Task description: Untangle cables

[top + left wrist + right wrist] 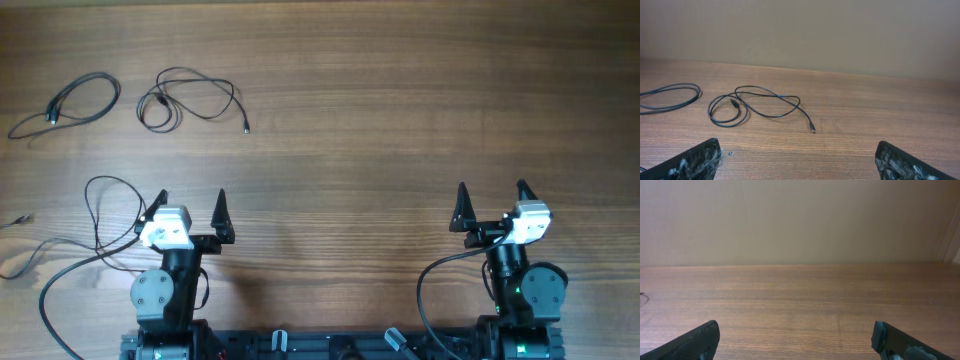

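Three thin black cables lie apart on the wooden table. One looped cable [190, 98] lies at the far left-centre; it also shows in the left wrist view [757, 104] with a plug end pointing right. A second cable [75, 103] lies coiled at the far left, partly seen in the left wrist view [670, 95]. A third cable [100, 215] loops at the left, beside the left arm. My left gripper [190, 203] is open and empty, well short of the two far cables. My right gripper [492, 195] is open and empty at the right, far from all cables.
Thicker black cords run from the arm bases at the front [430, 290]. A beige wall [800, 220] stands behind the table's far edge. The wooden table [400, 120] stretches bare between the arms and to the right.
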